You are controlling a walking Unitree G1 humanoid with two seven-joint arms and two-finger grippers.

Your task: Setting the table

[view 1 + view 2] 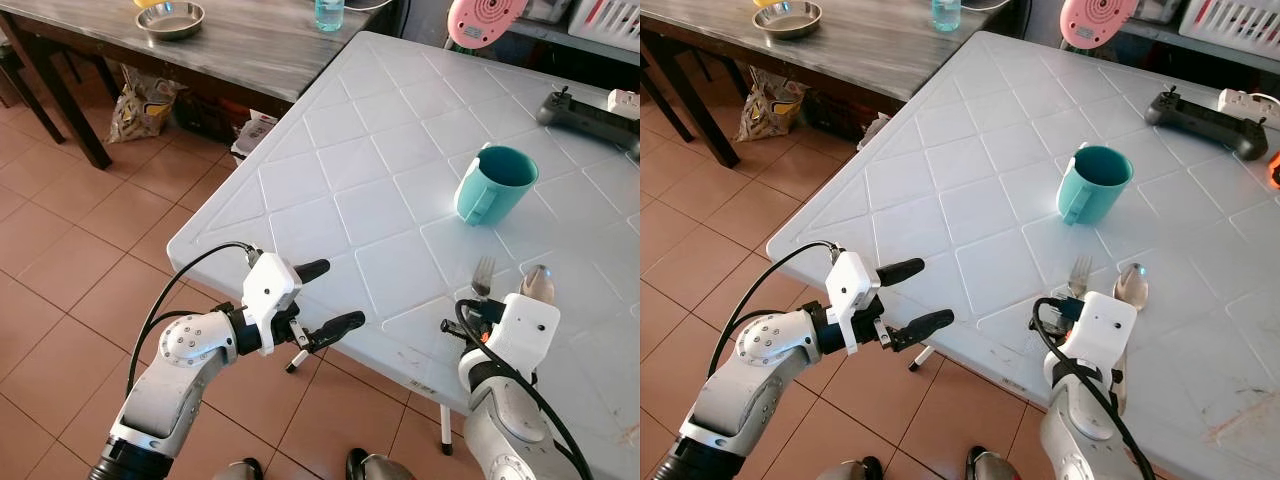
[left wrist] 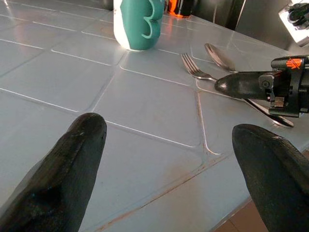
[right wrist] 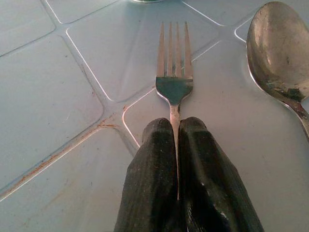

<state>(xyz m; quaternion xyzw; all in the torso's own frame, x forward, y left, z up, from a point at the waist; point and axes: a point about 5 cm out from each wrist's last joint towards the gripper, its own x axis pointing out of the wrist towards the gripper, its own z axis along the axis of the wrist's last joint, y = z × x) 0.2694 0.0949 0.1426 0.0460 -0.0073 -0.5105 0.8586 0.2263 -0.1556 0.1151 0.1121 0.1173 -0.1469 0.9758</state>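
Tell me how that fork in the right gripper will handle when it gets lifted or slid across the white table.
The fork looks like thin metal, so it is probably stiff and light. The right gripper is shut on its narrow handle alone, so it may swivel or slip between the fingers. Its flat shape lies low on the white table, so it will likely slide, not roll.

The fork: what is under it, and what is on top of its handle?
The fork lies on the white table. The right gripper is shut on its handle, which hides part of it.
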